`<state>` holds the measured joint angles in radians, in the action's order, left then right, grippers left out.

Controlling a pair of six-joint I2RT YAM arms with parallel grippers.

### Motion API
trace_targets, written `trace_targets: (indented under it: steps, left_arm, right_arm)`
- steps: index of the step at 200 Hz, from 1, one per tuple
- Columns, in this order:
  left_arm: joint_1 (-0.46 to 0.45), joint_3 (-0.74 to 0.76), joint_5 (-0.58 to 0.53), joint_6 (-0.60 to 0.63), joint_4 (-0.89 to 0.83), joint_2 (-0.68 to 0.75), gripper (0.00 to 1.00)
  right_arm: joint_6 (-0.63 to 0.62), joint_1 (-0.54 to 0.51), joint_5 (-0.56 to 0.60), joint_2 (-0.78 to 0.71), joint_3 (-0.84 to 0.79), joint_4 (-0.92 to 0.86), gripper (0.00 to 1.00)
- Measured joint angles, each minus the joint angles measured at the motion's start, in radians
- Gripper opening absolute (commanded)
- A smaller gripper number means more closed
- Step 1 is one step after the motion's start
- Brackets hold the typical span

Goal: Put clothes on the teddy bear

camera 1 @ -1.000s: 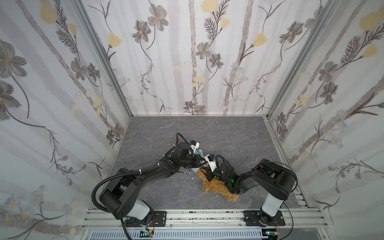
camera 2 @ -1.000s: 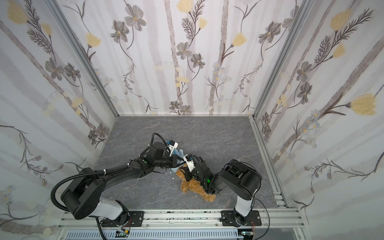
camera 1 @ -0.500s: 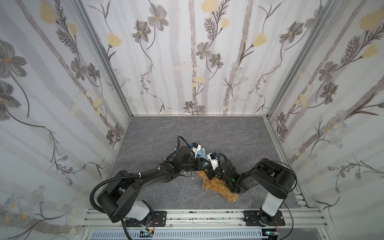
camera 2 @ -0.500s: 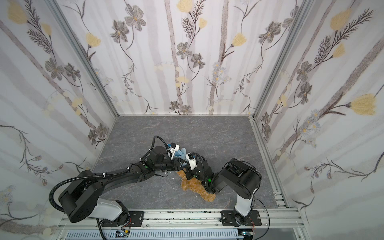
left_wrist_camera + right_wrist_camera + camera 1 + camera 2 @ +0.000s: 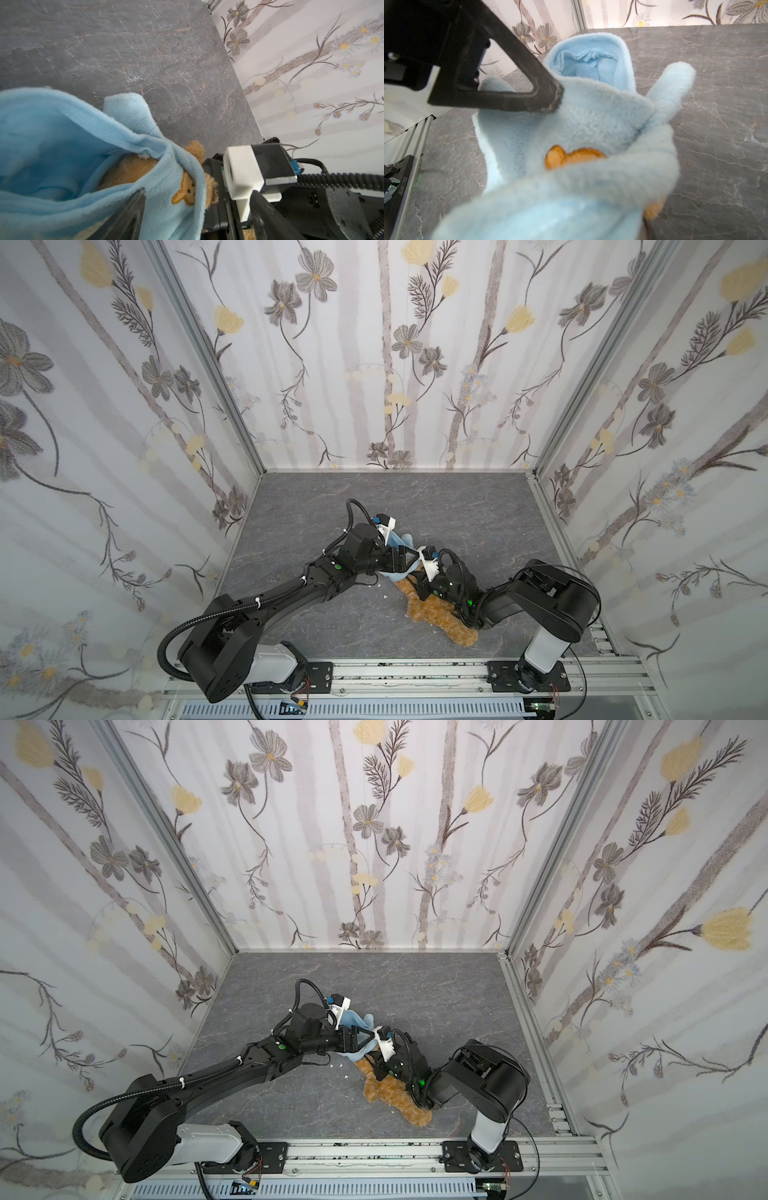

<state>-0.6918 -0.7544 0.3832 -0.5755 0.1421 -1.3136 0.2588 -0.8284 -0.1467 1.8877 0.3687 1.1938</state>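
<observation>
In both top views a grey marbled tabletop [image 5: 478, 522] walled by floral panels [image 5: 374, 364] carries the teddy bear [image 5: 436, 610] [image 5: 395, 1094] at lower centre-right. Its head lies under a light-blue hooded top [image 5: 401, 541], where the left gripper [image 5: 409, 558] and right gripper [image 5: 417, 578] meet. In the left wrist view the left jaws stand wide, one finger [image 5: 135, 207] touching the top over the bear. In the right wrist view bunched fleece hides the right jaws, so I cannot tell their state.

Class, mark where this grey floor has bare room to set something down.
Bare floor: the strip along the back wall, and the patch between blue top and right wall. Crowded: centre, left arm and right arm meeting over the teddy bear.
</observation>
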Motion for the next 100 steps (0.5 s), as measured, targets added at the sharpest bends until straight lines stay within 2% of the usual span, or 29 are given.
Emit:
trace_targets:
  steps: [48, 100]
  left_arm:
    - [0.161, -0.045, 0.033, 0.03, -0.096, 0.103, 0.58]
    - [0.22, -0.14, 0.082, 0.154, -0.304, 0.065, 0.36]
  right_arm:
    - [-0.098, -0.007, 0.027, -0.098, -0.011, -0.073, 0.0]
    - [-0.246, -0.056, 0.077, -0.183, -0.018, -0.158, 0.0]
